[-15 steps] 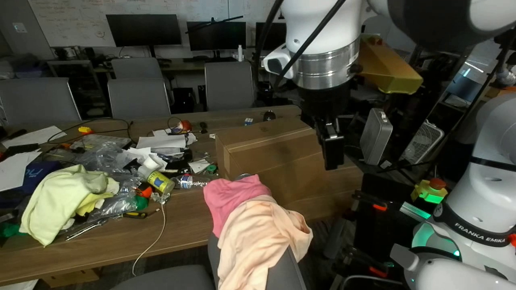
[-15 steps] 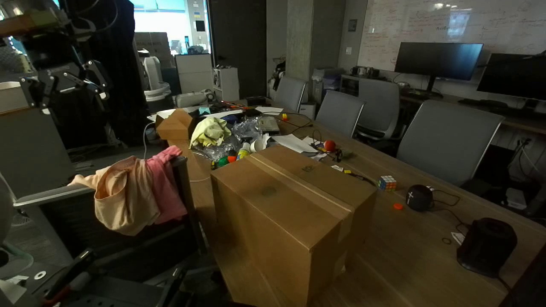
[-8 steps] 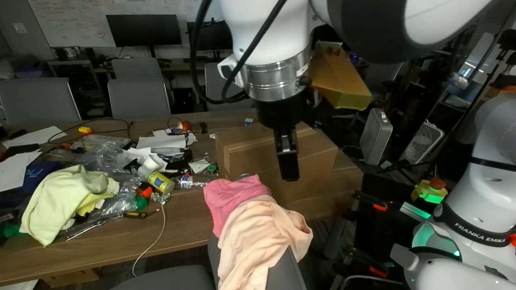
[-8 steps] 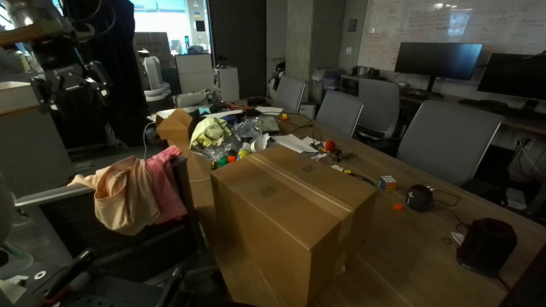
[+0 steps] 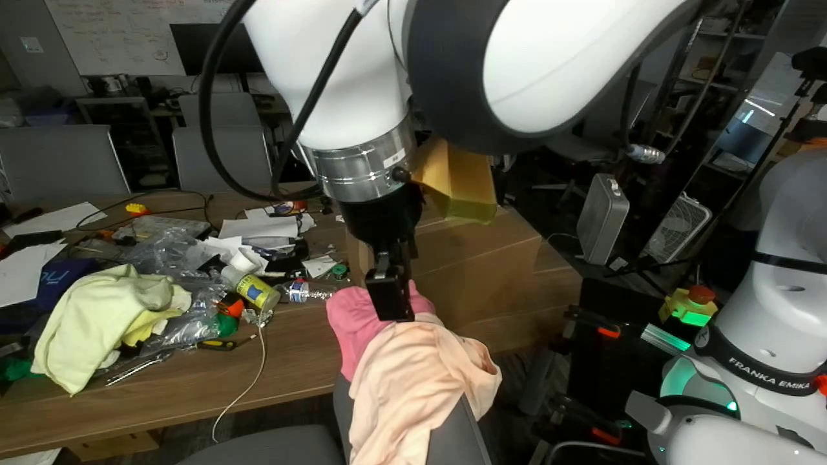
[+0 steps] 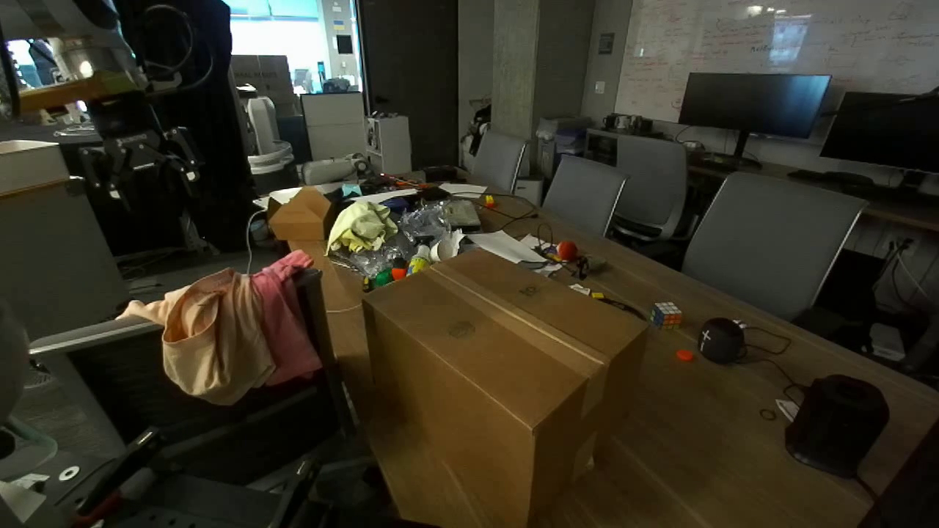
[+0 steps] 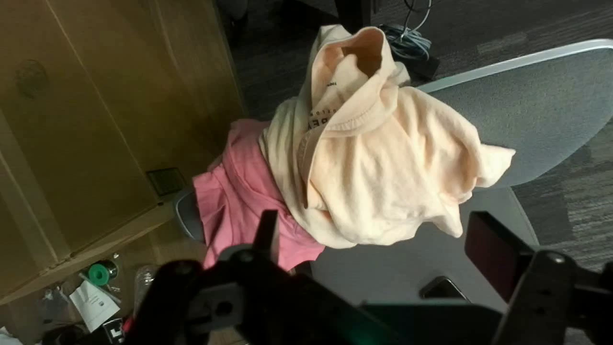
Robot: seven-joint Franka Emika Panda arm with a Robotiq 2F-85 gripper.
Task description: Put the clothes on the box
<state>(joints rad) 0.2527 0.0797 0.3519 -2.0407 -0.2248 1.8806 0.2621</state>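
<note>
A peach shirt (image 5: 413, 371) and a pink garment (image 5: 349, 323) hang side by side over the back of a grey chair (image 5: 455, 433). Both also show in an exterior view, the peach shirt (image 6: 213, 337) beside the pink garment (image 6: 286, 323). A closed cardboard box (image 6: 469, 359) stands on the table next to the chair. My gripper (image 6: 154, 185) is open and empty, above the clothes and apart from them. In the wrist view the gripper's (image 7: 374, 223) fingers stand wide apart, with the peach shirt (image 7: 383, 172) beyond them and the pink garment (image 7: 234, 187) behind the left finger.
A yellow-green cloth (image 5: 97, 310) lies among plastic bags, papers and bottles on the table (image 5: 297, 361). A small open carton (image 6: 301, 214) stands beside it. A Rubik's cube (image 6: 666, 314) and speakers lie past the box. A phone (image 7: 443, 289) lies on the chair seat.
The arm has moved from beside the box to over the chair and has come lower. The gripper has stayed open. The clothes and the box have not moved.
</note>
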